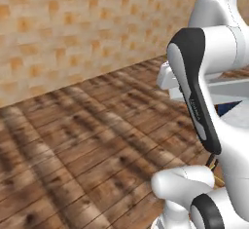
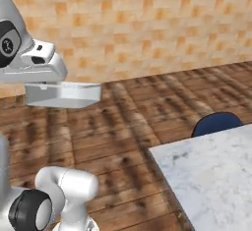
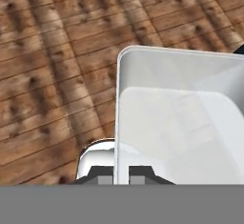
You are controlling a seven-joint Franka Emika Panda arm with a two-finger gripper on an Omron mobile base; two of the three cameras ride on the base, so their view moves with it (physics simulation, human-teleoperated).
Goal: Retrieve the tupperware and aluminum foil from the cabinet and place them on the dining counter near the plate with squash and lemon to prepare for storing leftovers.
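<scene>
Gripper (image 3: 122,179): fingertips pinched on the near wall of the tupperware (image 3: 183,118), tips mostly cut off at the frame's bottom. Tupperware (image 2: 63,94): carried in the air above the wooden floor (image 2: 147,107), level, open side up, long axis horizontal, right end cropped in the hand view. Dining counter (image 2: 216,176): marble corner lower right, well apart from it; blue stool (image 2: 216,123) half hidden behind its edge.

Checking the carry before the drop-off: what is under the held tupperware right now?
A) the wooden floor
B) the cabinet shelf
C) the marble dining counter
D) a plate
A: the tool is shut on the tupperware's rim, and the container hangs over wooden floor, with the dining counter off to the side.
</scene>
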